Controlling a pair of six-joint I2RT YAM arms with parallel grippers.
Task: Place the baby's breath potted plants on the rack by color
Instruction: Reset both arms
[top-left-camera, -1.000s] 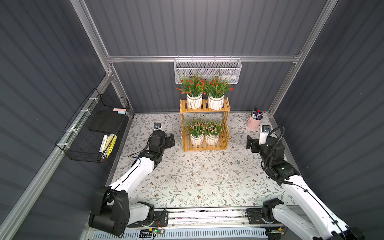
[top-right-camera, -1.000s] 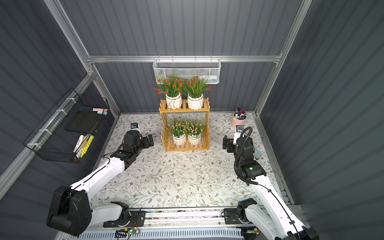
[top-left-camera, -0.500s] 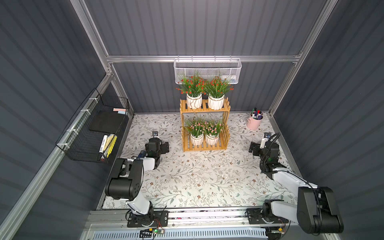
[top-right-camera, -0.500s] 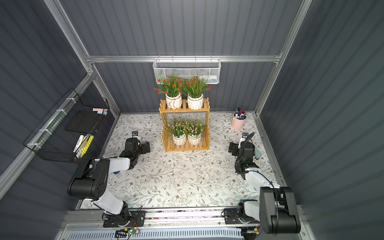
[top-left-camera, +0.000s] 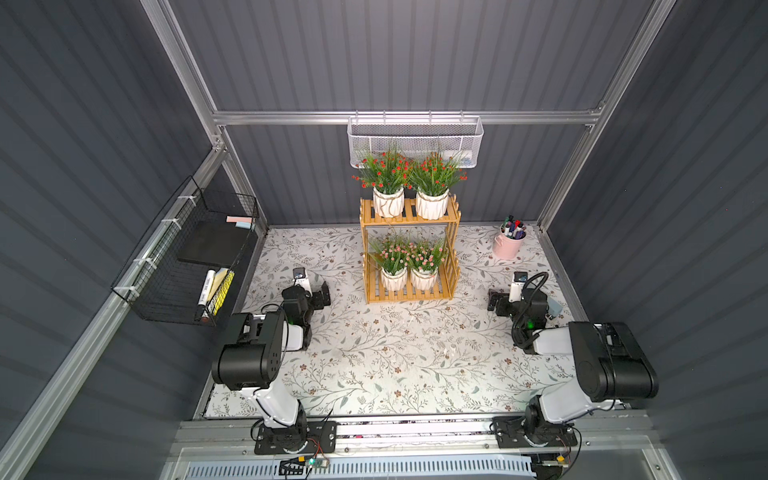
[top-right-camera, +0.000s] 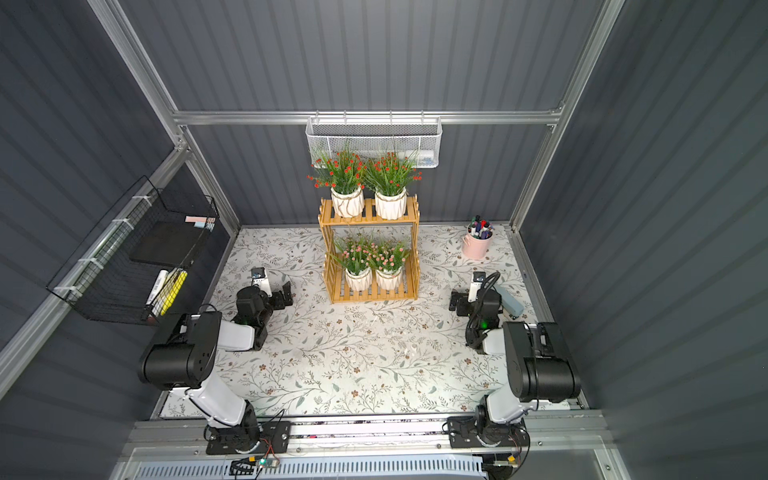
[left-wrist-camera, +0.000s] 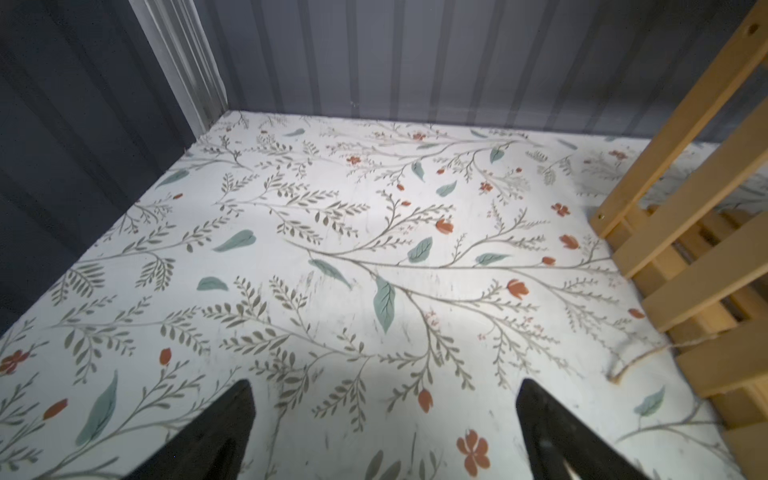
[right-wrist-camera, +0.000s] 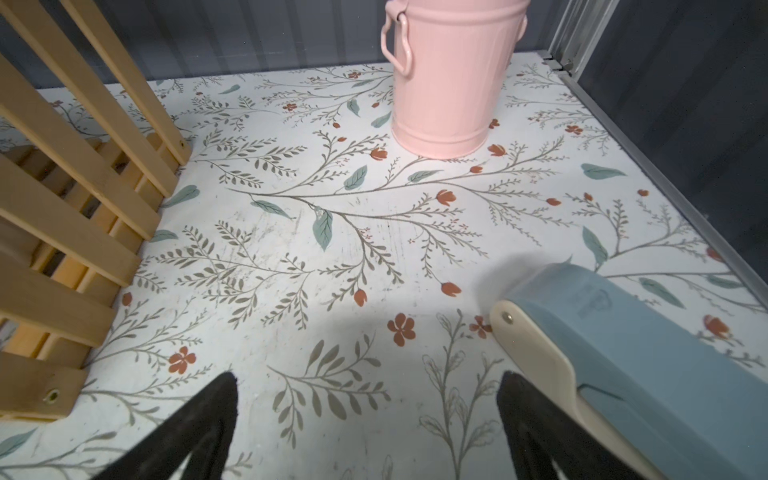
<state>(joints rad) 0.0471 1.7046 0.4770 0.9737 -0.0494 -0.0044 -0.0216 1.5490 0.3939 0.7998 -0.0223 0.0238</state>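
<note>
The left fingers (left-wrist-camera: 220, 428) and right fingers (right-wrist-camera: 203, 419) are spread wide, holding nothing. Ahead, between them, the yellow slatted wood rack (top-left-camera: 409, 296) holds red plants (top-left-camera: 388, 176) above pink plants (top-left-camera: 392, 255). Flat flowery counter (top-left-camera: 395, 353) lies open between.

A white mesh basket (top-left-camera: 415, 139) hangs on the back rail. A black wire basket (top-left-camera: 183, 266) on the side wall holds a dark pad, markers and sticky notes. On the floral tabletop (top-left-camera: 395, 353) a pink cup of pens (top-left-camera: 508, 246) stands in a back corner, with a blue-and-cream stapler (right-wrist-camera: 648, 365) lying apart from it.
</note>
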